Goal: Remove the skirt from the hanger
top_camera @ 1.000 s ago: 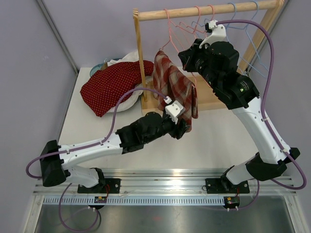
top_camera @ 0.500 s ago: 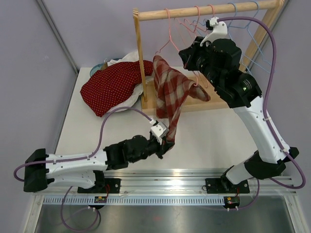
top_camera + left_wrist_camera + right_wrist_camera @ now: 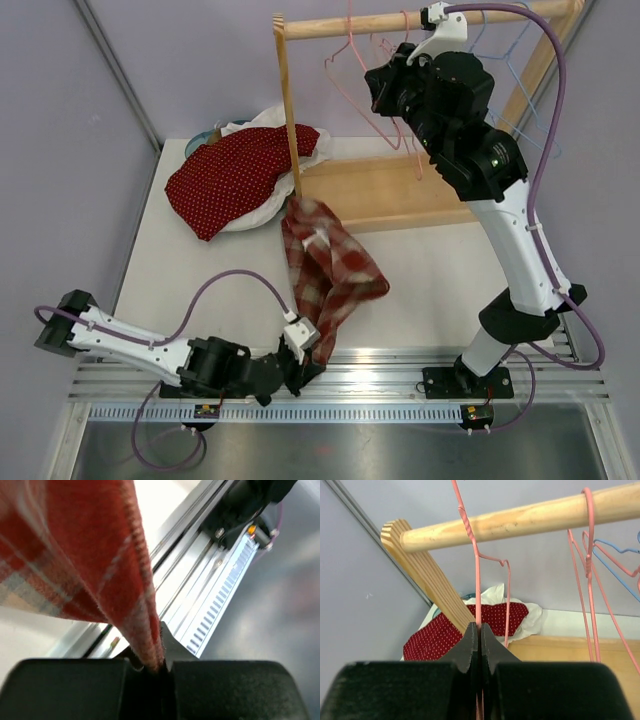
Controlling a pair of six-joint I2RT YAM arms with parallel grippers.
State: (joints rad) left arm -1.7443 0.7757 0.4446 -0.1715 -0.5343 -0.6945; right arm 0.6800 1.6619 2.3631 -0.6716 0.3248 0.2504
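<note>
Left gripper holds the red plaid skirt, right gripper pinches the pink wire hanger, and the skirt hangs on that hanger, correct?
No: the red plaid skirt is off the pink wire hanger, trailing over the table, per the top external view. Left gripper and right gripper hold as stated.

**2 white-and-black arms**

The left arm and right arm pair white shells with black joint housings. Their fingers are matte black wedges. Behind the fingers, a purple cable loops away; further back, 1 green light glows.
</note>
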